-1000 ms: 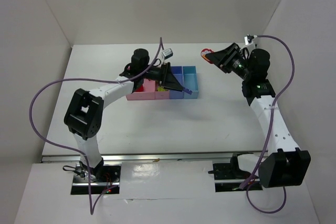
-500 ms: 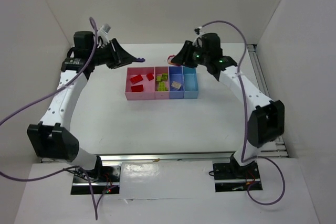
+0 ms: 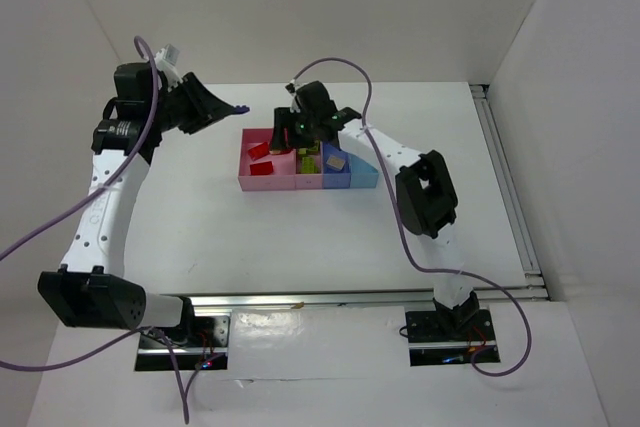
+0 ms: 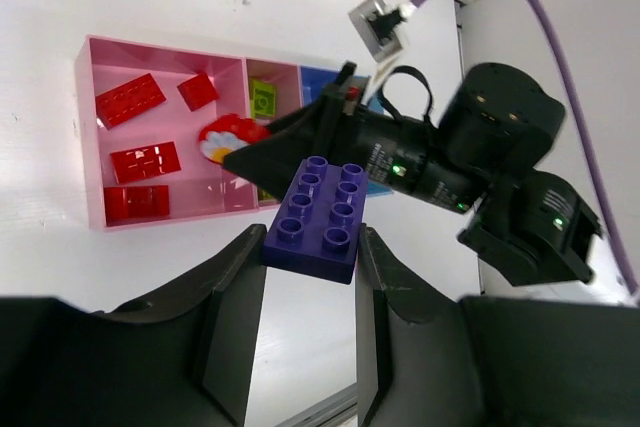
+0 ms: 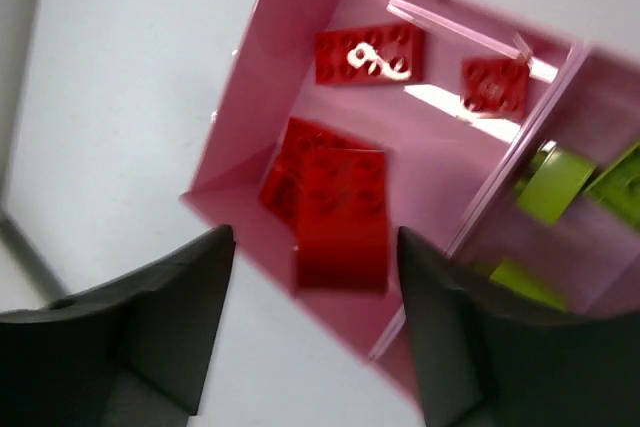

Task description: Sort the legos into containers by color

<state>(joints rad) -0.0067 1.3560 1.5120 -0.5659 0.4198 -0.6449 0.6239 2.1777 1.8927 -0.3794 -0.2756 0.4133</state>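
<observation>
My left gripper [image 4: 310,239] is shut on a dark blue lego [image 4: 318,219], held up in the air left of the containers [image 3: 268,183]; from above it shows at the far left [image 3: 232,109]. My right gripper [image 5: 315,237] hangs open over the left pink bin [image 5: 245,107]. A blurred red lego [image 5: 340,217] lies between its fingers with a gap on each side. More red legos [image 5: 370,52] lie in that bin. Lime legos [image 5: 555,182] fill the second pink bin. A tan lego [image 3: 336,161] sits in the periwinkle bin.
The light blue bin [image 3: 366,175] ends the row on the right. The white walls [image 3: 70,97] of the enclosure stand close on the left, back and right. Purple cables [image 3: 60,217] loop off both arms. A metal rail [image 3: 320,299] runs along the near edge.
Both arms have swung left. The right gripper has come over the left pink bin and opened off the red lego. The left gripper still holds the blue lego.
</observation>
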